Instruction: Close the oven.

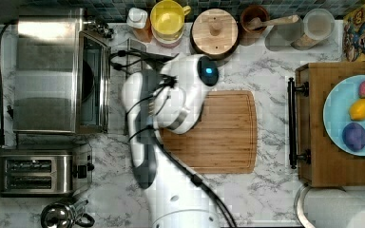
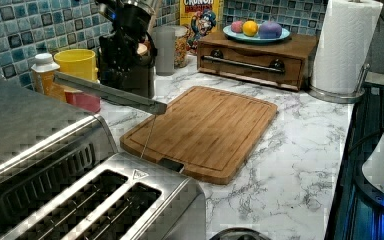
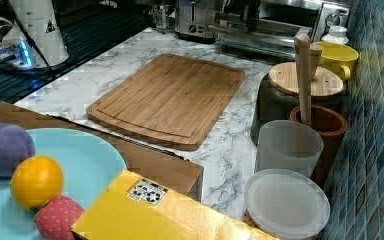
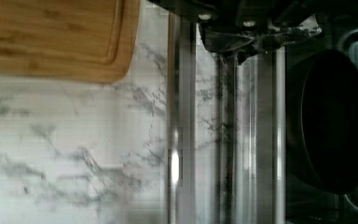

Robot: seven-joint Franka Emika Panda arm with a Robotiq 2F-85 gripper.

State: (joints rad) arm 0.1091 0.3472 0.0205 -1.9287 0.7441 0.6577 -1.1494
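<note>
The oven [image 1: 45, 71] is a large steel box at the top view's left. Its glass door [image 1: 93, 80] hangs partly open, sticking out toward the cutting board. In the left view the door [image 2: 110, 93] shows edge-on as a long, slightly tilted metal strip. My gripper [image 2: 121, 62] is a dark shape just above the door's outer edge. In the top view the white arm [image 1: 171, 99] covers it. The wrist view looks down on the door's bar handle [image 4: 177, 140] and, past the door's top edge, a dark round pan [image 4: 328, 121] inside the oven.
A two-slot toaster [image 1: 35, 172] and a kettle [image 1: 62, 214] stand beside the oven. A bamboo cutting board [image 1: 218, 133] lies mid-counter. Jars, a yellow mug [image 1: 167, 19] and a lidded canister [image 1: 215, 31] line the tiled wall. A wooden drawer box [image 1: 313, 156] holds a fruit plate.
</note>
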